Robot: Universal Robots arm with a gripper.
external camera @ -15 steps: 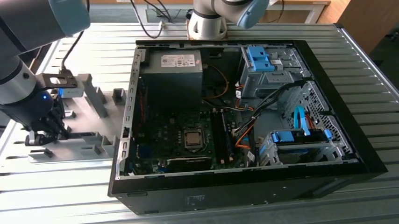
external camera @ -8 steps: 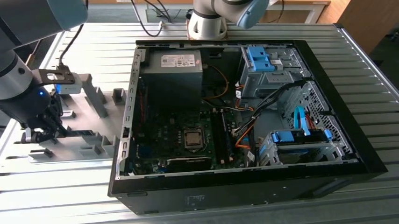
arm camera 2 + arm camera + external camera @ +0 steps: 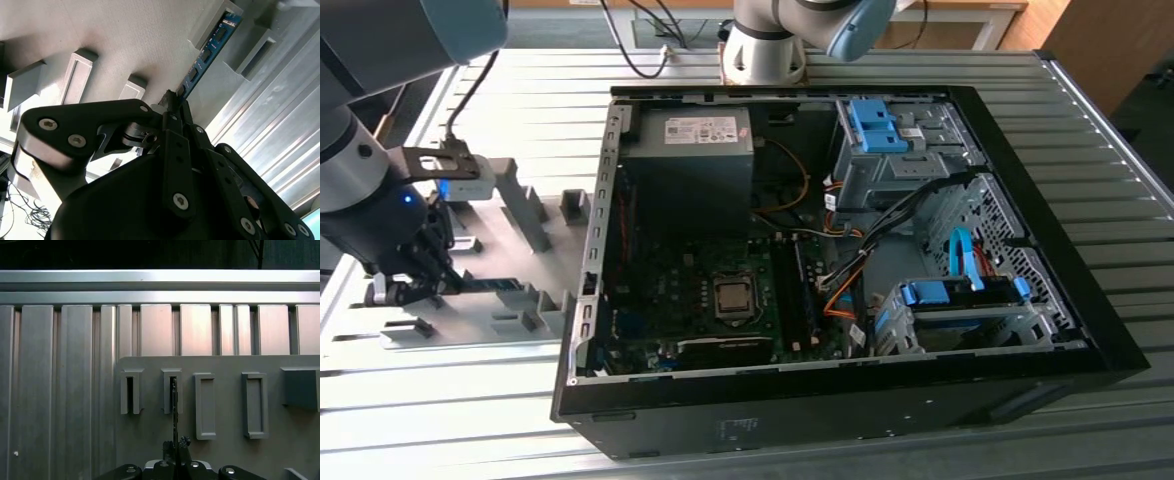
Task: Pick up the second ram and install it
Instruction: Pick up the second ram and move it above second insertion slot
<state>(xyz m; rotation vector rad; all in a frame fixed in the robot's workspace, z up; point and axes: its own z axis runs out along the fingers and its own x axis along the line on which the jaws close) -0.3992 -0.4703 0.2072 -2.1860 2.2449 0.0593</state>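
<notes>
The second ram (image 3: 207, 52) is a thin blue-green stick with small black chips. Its far end sits in a slotted grey holder block (image 3: 216, 20) on the grey holder plate (image 3: 140, 40). My gripper (image 3: 175, 100) is shut on the ram's near end. In the first wrist view the ram (image 3: 174, 407) shows edge-on, running from a slot block (image 3: 172, 390) down to my gripper (image 3: 176, 445). In the exterior view my gripper (image 3: 416, 287) is low over the holder plate (image 3: 520, 255) at that view's left, with the ram (image 3: 487, 284) reaching toward the open computer case (image 3: 600, 250).
The open computer case holds a motherboard with long black memory slots (image 3: 790, 290), a processor socket (image 3: 734, 297), loose cables (image 3: 854, 270) and blue drive brackets (image 3: 954, 295). Several grey holder blocks (image 3: 520, 205) stand on the plate. The table (image 3: 547, 90) is ribbed aluminium.
</notes>
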